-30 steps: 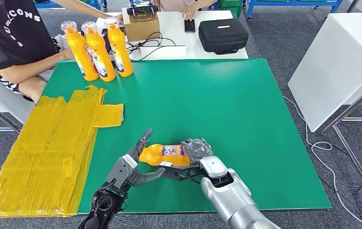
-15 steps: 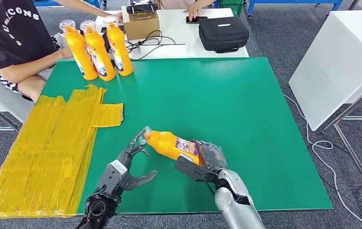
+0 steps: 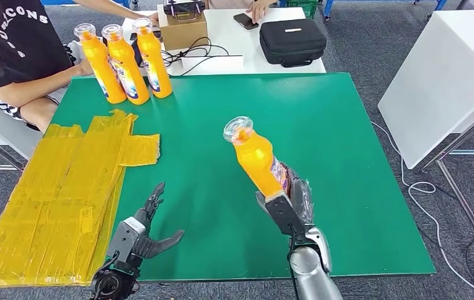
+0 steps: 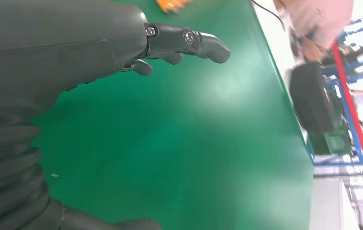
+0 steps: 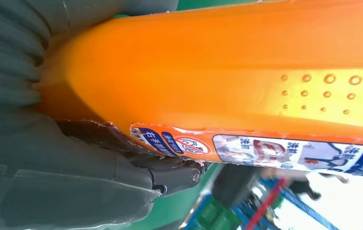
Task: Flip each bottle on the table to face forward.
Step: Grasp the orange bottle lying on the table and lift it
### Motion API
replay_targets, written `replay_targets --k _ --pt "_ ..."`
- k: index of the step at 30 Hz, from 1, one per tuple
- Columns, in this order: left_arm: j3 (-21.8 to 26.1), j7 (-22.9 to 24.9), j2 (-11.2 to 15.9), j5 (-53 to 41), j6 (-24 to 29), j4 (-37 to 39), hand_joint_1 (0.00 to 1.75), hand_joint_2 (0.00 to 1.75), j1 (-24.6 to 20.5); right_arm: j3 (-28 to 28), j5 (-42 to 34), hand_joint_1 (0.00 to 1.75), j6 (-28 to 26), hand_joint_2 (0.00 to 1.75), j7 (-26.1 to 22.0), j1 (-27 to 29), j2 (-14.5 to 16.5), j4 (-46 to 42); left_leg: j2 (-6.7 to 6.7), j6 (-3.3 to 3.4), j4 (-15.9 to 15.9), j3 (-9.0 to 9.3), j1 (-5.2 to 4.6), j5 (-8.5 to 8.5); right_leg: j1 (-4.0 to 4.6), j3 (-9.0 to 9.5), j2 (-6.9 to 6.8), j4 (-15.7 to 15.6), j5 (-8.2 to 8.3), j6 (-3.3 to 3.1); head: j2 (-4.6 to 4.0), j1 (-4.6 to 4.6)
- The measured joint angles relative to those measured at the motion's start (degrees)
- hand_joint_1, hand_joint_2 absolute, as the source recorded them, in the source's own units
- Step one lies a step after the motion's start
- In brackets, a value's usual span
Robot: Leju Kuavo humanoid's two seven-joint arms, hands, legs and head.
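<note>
Item one: the orange bottle (image 3: 259, 159), your current piece. You have it in the right hand (image 3: 291, 203), which grips its lower body; the right wrist view shows the fingers (image 5: 136, 172) wrapped under the label. It is lifted clear of the green table (image 3: 347, 125), tilted, clear cap toward the far edge. It hangs over the table's near-middle, nearer your edge than the far one. The label sits on the side turned to your right, so judge it not yet facing forward and not yet stood down.

Item two: the left hand (image 3: 137, 237). It holds nothing; fingers apart, hovering low at the near edge of the table, just beside the yellow sheet (image 3: 59, 194) that drapes over the table's left side.

Item three: three upright orange bottles (image 3: 125, 62), in a row at the table's far left corner, touching or nearly so. Labels show toward you on at least the middle and right ones; count these as likely done. A person's arm (image 3: 40, 84) rests just beside them, off the table's left edge.

Item four, beyond the far edge: a black case (image 3: 291, 40) and a cardboard box (image 3: 181, 28) on a white table.

Tally: three seemingly finished, one in hand. Left for you: turn it label-forward and stand it on the table.
</note>
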Motion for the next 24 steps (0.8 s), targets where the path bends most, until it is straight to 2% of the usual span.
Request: replay_targets --k 3,8,13,17,24 --pt "1.54 0.32 0.19 1.11 -0.42 -1.41 0.00 1.75 2.10 1.76 -4.16 1.75 -3.58 1.75 -3.43 -0.97 0.89 1.40 0.04 0.00 0.00 -0.03 0.01 0.00 0.01 -0.07 0.00 0.00 0.00 0.00 0.00 -0.01" --pt "1.93 1.17 0.21 1.22 0.33 -3.98 0.00 1.75 4.81 5.62 -8.66 1.75 -6.22 1.75 -5.42 -3.33 1.40 5.86 0.01 -0.01 0.00 -0.04 0.02 0.01 0.01 -0.09 -0.01 0.00 -0.01 -0.01 0.00 -0.01" --pt "-0.23 3.47 0.18 4.02 0.51 -6.61 0.00 1.75 6.69 8.88 -12.02 1.75 -8.41 1.75 -5.33 -3.27 0.48 6.92 -0.02 -0.01 0.01 -0.06 -0.01 0.01 -0.02 -0.11 -0.02 -0.01 -0.01 -0.01 0.00 0.00" --pt "-2.95 4.87 0.09 9.65 -2.76 -7.61 0.00 1.75 6.24 11.16 -12.74 1.75 -9.56 1.75 -4.76 -2.39 -0.81 6.71 -0.03 0.00 0.01 -0.08 -0.03 0.01 -0.04 -0.12 -0.02 -0.02 0.00 0.00 0.00 0.00" --pt "-5.00 5.29 -0.09 10.62 -3.41 -8.17 0.00 1.75 5.89 12.87 -12.81 1.75 -9.96 1.75 -4.54 -1.77 -1.99 6.49 -0.02 0.00 0.01 -0.06 0.00 0.01 -0.01 -0.12 -0.01 -0.02 0.00 0.00 0.00 -0.01"
